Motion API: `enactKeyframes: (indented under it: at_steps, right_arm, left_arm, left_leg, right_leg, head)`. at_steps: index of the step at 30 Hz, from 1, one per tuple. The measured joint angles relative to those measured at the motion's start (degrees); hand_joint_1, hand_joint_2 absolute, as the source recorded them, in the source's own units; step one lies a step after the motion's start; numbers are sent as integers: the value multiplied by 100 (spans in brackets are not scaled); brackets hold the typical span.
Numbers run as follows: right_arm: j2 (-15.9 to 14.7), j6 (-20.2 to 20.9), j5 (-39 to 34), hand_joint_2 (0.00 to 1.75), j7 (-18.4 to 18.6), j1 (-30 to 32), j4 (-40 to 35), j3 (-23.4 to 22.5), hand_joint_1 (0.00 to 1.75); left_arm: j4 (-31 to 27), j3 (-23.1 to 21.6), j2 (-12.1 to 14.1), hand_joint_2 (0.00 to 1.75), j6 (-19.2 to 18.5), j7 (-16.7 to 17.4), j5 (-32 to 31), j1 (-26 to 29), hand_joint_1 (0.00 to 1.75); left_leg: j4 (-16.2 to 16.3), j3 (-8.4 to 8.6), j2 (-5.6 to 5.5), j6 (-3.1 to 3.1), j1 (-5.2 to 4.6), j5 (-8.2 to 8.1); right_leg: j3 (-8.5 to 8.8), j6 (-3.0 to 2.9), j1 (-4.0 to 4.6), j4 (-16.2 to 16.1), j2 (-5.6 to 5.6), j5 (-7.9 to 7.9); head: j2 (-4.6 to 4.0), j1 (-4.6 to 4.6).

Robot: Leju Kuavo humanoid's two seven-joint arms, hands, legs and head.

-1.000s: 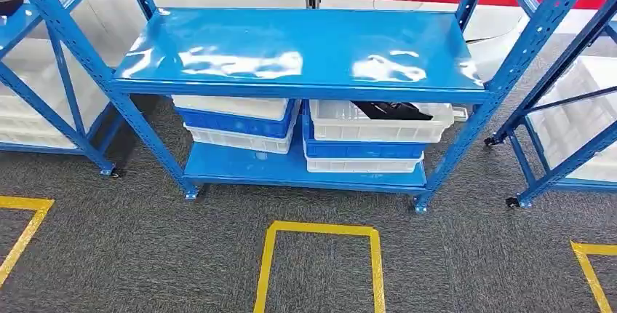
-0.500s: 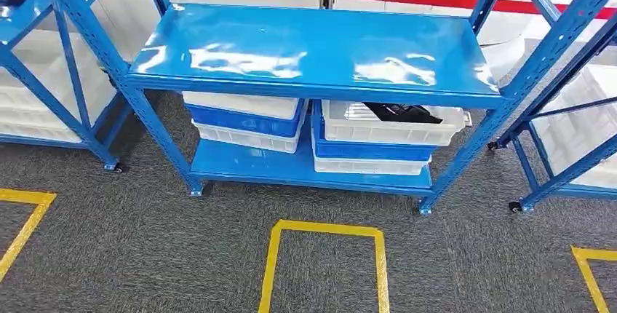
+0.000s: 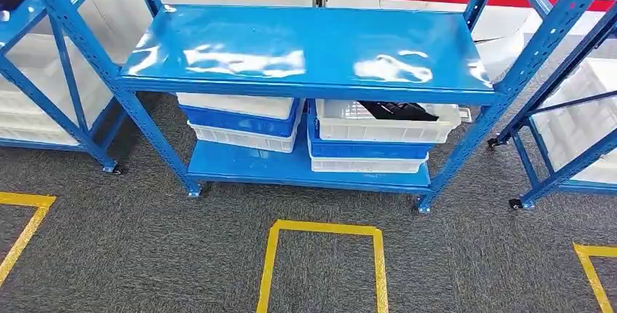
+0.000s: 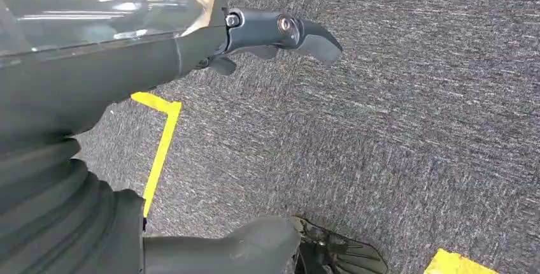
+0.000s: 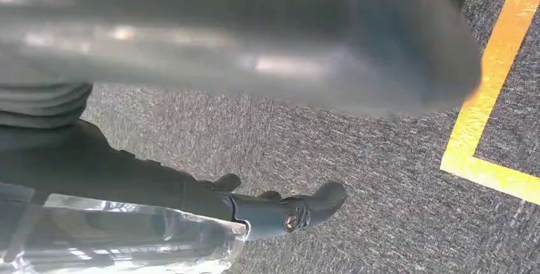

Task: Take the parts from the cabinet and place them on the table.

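Blue steel rack (image 3: 305, 51) dead ahead on grey carpet (image 3: 145, 255), more racks to either side. Stacked white and blue bins on the bottom shelf (image 3: 240, 166); topmost right-hand white bin (image 3: 385, 125) holding the black parts (image 3: 399, 111), tucked close under the upper shelf. Probably light, rigid, irregular; best taken across a narrow section. Little headroom above that bin, uprights close on its right; open front the only way in. Left hand (image 4: 280, 32) and right hand (image 5: 286, 213) hanging over carpet, fingers loosely apart, holding nothing.
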Motion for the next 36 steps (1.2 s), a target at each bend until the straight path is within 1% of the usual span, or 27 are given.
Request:
enactKeyframes:
  at_steps: [4, 5, 13, 25, 26, 28, 30, 33, 36]
  right_arm:
    - [-2, 0, 0, 0, -2, 0, 0, -2, 0]
    - [-2, 0, 2, 0, 0, 0, 0, -2, 0]
    - [-2, 0, 4, 0, 0, 2, 0, -2, 0]
    - [-2, -35, 68, 0, -26, 0, 0, -2, 0]
    - [-2, -48, 57, 175, -50, 0, 0, -2, 0]
    - [-2, -122, -11, 175, -170, 1, 0, -13, 0]
    - [-4, -229, -68, 175, -232, 3, -2, -44, 0]
    - [-37, -229, -195, 175, -232, 45, -28, -42, 0]
    - [-83, -89, -381, 175, -225, 107, -72, -24, 0]
  left_arm:
    - [0, 0, -9, 175, 9, 0, 0, 0, 0]
    - [0, 0, -11, 175, 13, 0, 0, 0, 0]
    - [0, 0, -13, 175, 15, 2, 0, 0, 0]
    - [0, 48, -28, 175, 102, 66, 55, 0, 0]
    - [0, 50, -31, 175, 153, 74, 11, 0, 0]
    - [0, 50, -31, 175, 229, 66, -61, 1, 0]
    - [0, 33, -31, 175, 225, 35, -85, 5, 0]
    - [-35, -309, -4, 175, 146, 55, 99, 71, 0]
    - [-87, -690, 37, 175, 0, 155, 462, 152, 0]
  left_leg:
    - [-1, 1, 0, -11, -5, -6]
    - [-1, 4, 0, -26, -7, -16]
    - [1, 7, 0, -22, -33, -14]
    - [2, 1, 0, -21, -36, -13]
    - [2, 1, 0, -21, -36, -13]
    - [2, 1, 0, -21, -36, -13]
    - [2, 3, 0, -21, -36, -13]
    - [2, 4, 0, -22, -36, -13]
    - [2, 1, 0, -21, -36, -13]
  right_leg:
    - [-40, -3, -1, 0, 0, -4]
    - [-40, -9, -2, 0, 0, -8]
    - [-37, -6, -23, -1, -1, -6]
    - [-27, -5, -24, -1, 0, -5]
    - [-28, -5, -24, -1, 0, -5]
    - [-30, -5, -24, -1, 0, -5]
    - [-31, -6, -24, -1, 0, -5]
    - [-30, -6, -24, -1, 0, -5]
    - [-28, -6, -24, -1, 0, -5]
  head:
    - [0, 2]
    - [2, 2]
    - [0, 0]
    - [0, 0]
    - [0, 0]
    - [0, 0]
    - [0, 2]
    - [0, 0]
    - [2, 2]
